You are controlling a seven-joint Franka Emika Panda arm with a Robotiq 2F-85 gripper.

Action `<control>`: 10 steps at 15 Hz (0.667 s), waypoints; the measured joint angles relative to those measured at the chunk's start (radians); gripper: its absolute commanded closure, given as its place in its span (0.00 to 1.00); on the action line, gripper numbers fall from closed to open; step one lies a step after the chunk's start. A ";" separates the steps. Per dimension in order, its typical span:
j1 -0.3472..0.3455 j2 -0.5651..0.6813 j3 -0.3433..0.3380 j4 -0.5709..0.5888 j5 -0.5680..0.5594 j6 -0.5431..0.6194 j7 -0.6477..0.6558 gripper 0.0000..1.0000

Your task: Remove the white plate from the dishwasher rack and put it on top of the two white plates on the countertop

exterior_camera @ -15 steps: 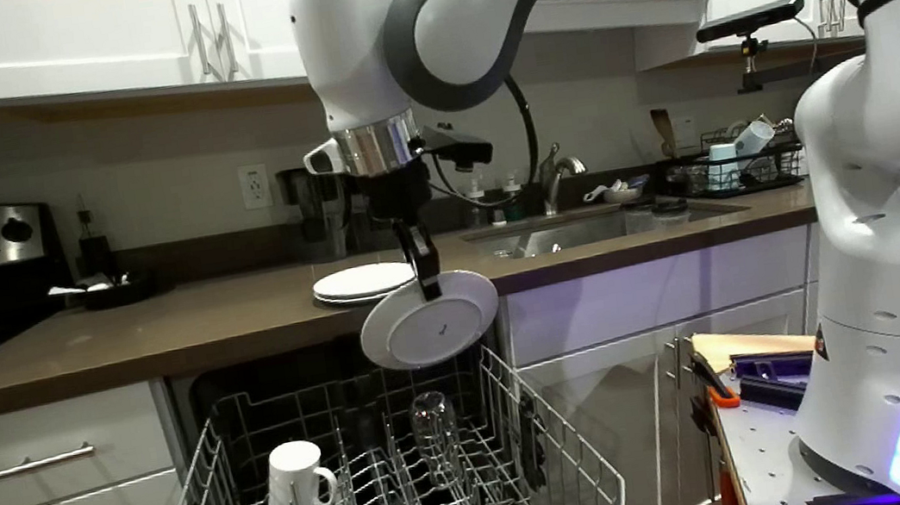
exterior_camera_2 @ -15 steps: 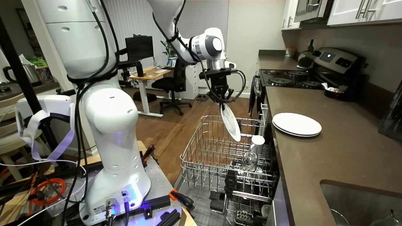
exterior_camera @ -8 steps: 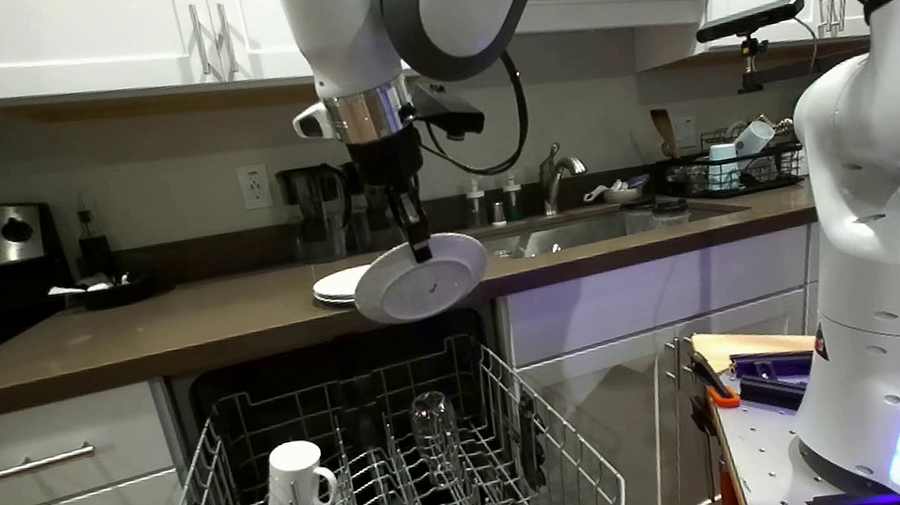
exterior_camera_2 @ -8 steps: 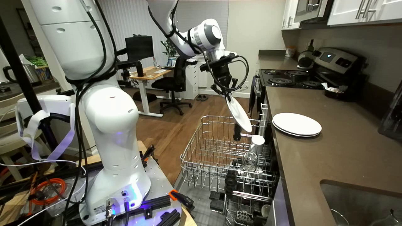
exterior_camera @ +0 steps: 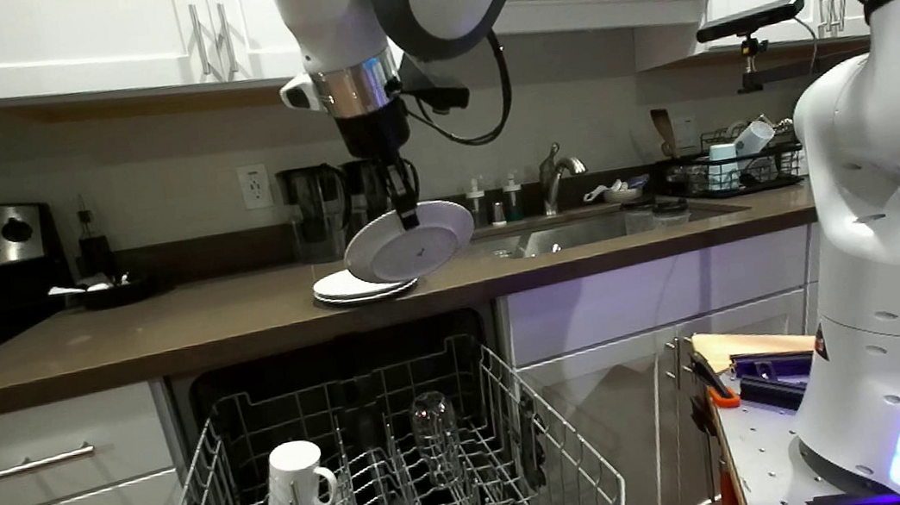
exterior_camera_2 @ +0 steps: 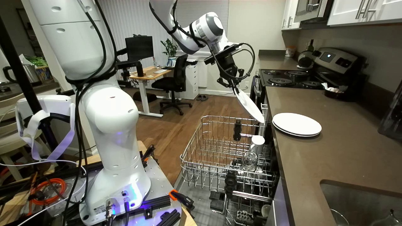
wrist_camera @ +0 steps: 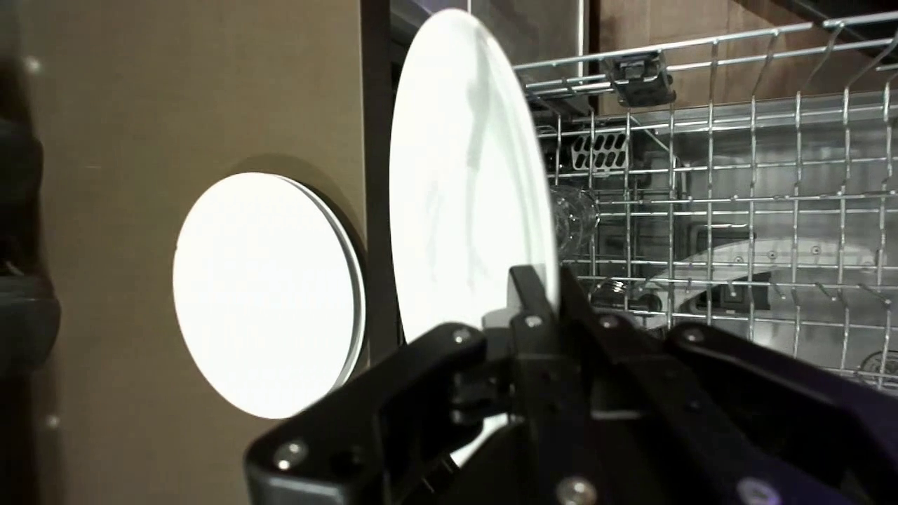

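Note:
My gripper (exterior_camera: 408, 219) is shut on the rim of the white plate (exterior_camera: 419, 248). The plate hangs tilted, its underside facing the camera in an exterior view and its far edge pointing down toward the countertop (exterior_camera: 164, 329). The plate also shows tilted in an exterior view (exterior_camera_2: 249, 106), above the dishwasher rack (exterior_camera_2: 220, 116). In the wrist view the fingers (wrist_camera: 531, 287) pinch the plate's (wrist_camera: 456, 175) near edge. The two white plates (wrist_camera: 263, 294) lie flat and stacked on the countertop (wrist_camera: 302, 84), apart from the held plate. They show in both exterior views (exterior_camera: 346, 285) (exterior_camera_2: 296, 124).
A white mug (exterior_camera: 296, 481) and a clear glass (exterior_camera: 434, 428) stand in the pulled-out rack. The countertop's front edge (wrist_camera: 377, 210) runs between the rack and the stack. Dark pitchers (exterior_camera: 314, 209), a faucet (exterior_camera: 559, 173) and a sink (exterior_camera_2: 355, 188) are beyond or beside the stack.
My gripper has risen with the plate and moved toward the countertop. It has tilted, so the plate leans more toward flat. The stack and the rack have not moved.

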 measured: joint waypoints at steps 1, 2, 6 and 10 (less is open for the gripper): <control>0.000 0.000 -0.002 0.006 -0.012 -0.004 0.000 0.98; 0.000 0.001 -0.005 0.012 -0.025 -0.008 0.001 0.98; -0.002 0.012 -0.024 0.033 -0.078 -0.008 0.002 0.98; -0.009 0.045 -0.049 0.063 -0.133 -0.006 0.003 0.98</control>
